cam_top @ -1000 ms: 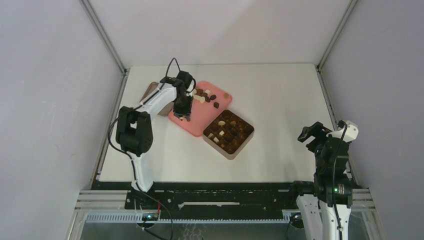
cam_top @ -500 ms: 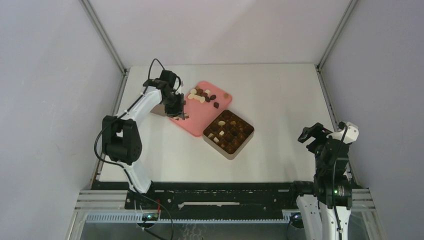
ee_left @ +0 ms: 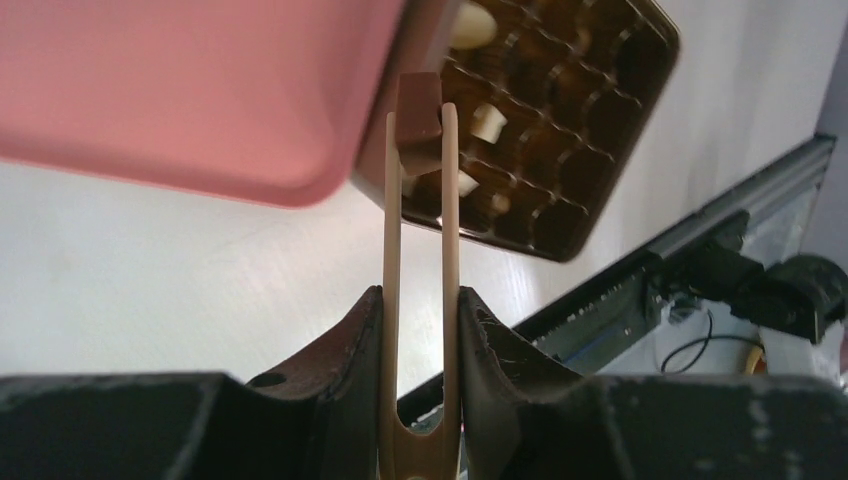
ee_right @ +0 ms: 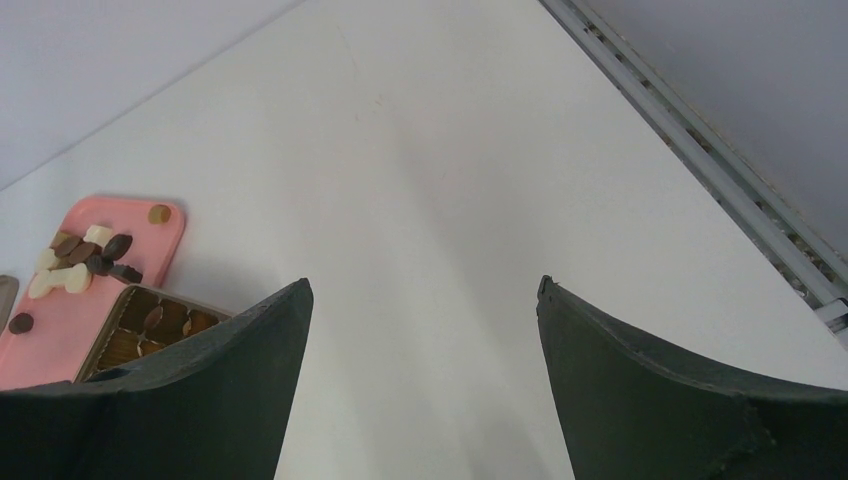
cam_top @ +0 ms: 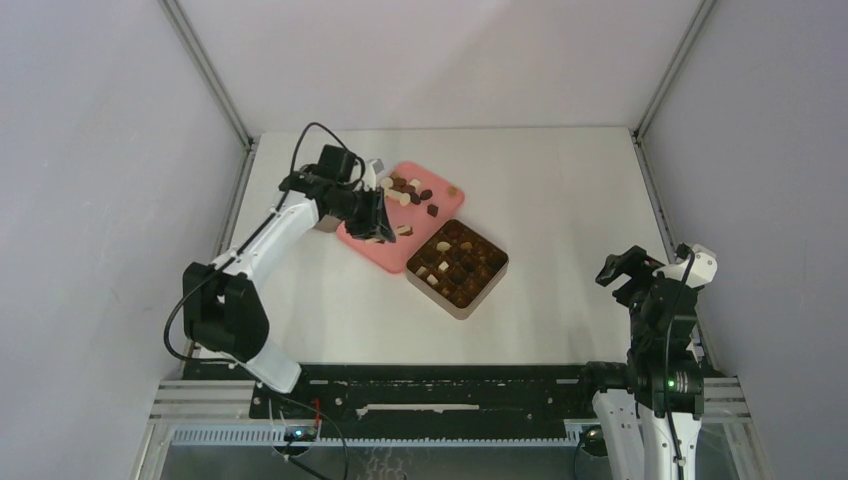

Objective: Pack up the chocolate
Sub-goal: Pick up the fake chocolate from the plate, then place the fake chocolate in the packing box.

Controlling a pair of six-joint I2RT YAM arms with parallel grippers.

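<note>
As the left gripper [ee_left: 420,300] clamps tongs [ee_left: 391,230] near the tin [cam_top: 432,292], the chocolate [ee_left: 420,105], nipped across its sides, seems light and slick.

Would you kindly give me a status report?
Left gripper shut on thin wooden tongs, pinching a brown chocolate. Right gripper open, empty. Square tan tin just ahead, nothing in the way.

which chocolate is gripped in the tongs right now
The brown squarish piece pinched at the wooden tongs' tips; the other chocolates lie on the pink tray or in the tin.
</note>
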